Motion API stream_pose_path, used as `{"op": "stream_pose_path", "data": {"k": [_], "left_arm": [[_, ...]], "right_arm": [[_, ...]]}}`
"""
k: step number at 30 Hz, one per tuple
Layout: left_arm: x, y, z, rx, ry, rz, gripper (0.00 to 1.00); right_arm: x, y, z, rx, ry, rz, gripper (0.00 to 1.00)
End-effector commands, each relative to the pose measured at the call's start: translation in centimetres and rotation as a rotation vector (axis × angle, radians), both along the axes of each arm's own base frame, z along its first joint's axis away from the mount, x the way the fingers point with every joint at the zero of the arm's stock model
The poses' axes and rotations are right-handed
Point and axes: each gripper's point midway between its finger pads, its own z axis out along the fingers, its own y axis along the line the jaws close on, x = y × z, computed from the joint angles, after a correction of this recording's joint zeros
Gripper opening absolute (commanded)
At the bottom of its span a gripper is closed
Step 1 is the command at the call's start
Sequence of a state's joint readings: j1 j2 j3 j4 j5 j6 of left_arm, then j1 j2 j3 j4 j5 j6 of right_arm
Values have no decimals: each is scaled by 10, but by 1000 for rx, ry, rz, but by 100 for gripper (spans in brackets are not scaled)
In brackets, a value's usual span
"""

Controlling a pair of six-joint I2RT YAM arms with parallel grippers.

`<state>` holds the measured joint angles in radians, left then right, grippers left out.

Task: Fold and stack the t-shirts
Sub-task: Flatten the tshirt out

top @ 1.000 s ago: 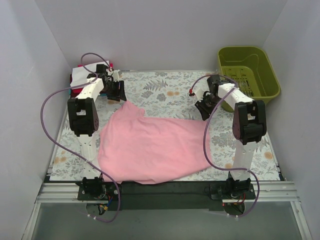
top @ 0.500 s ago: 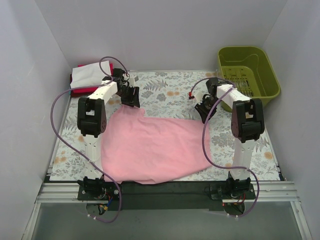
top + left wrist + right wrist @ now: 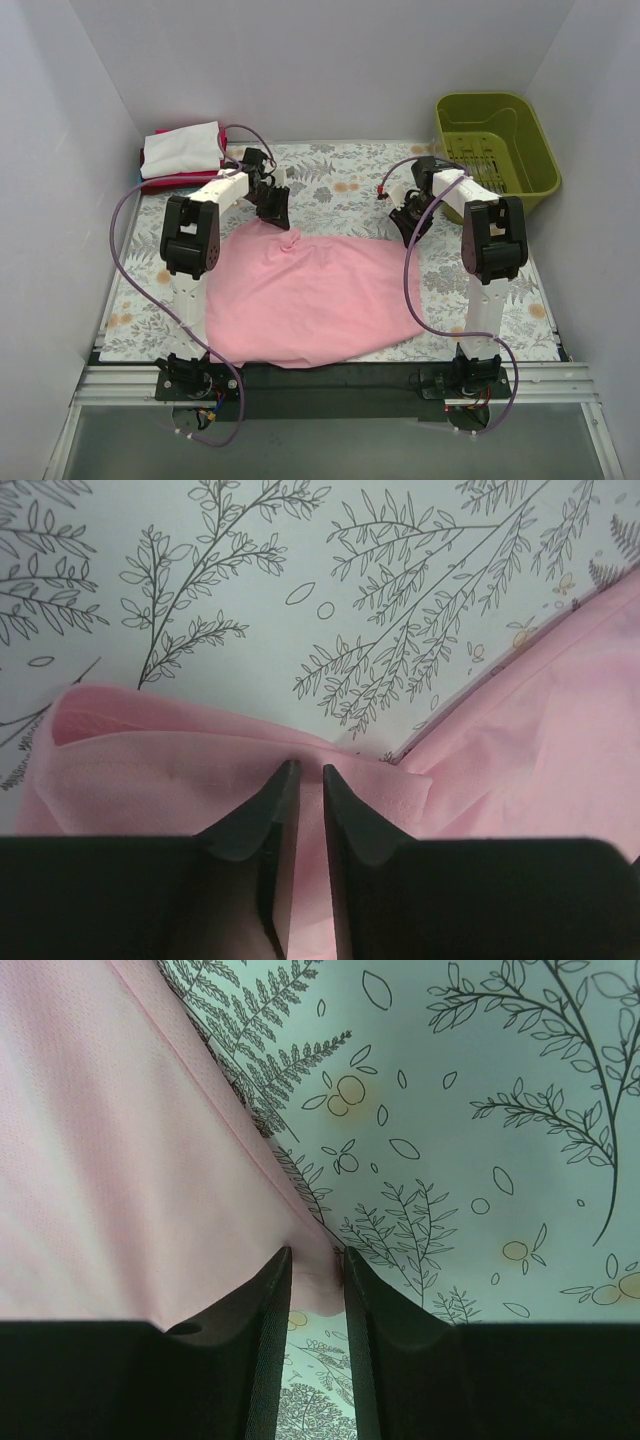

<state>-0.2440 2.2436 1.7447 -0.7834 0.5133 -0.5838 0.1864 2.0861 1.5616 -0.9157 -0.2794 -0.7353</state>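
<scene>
Floral-clothed bench [image 3: 340, 185] carries all items. Pink t-shirt [image 3: 310, 295] lies spread at near centre between the arms, bunched along its far edge. Olive basket [image 3: 490, 97] stands at the far right corner. A folded white shirt [image 3: 180, 150] rests on a red shirt [image 3: 160, 183] at the far left corner. Left claw [image 3: 310, 770] pinches the pink t-shirt's gathered far-left corner; right claw [image 3: 315, 1255] is partly open at its far-right hem.

Assessment: the cloth is light and limp and likely to sag or slip. It is best gripped at corners or hems, with both sides kept level.
</scene>
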Motion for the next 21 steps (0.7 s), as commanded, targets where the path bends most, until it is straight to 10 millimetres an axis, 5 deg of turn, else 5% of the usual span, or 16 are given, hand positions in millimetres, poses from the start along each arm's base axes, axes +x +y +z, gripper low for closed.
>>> {"op": "stream_pose_path", "data": {"k": [1,3,8,17,19,21], "left_arm": [[4,-9,44,-39,-107,-11,12],[2,-7,45,-21,-126,-11,0],[-6,-25,69,68,-322,-100,0],[-44,-33,54,302,-517,-353,0],[-48,-32,52,290,-469,-370,29],[-40,-26,60,249,-458,-339,40]], "right_arm": [[-2,3,0,5,18,-3,33],[-3,2,-1,6,21,-5,33],[-3,3,1,12,22,-7,27],[-5,5,1,20,37,-10,12],[-5,6,2,24,41,-9,12],[-6,6,2,24,46,-9,12]]}}
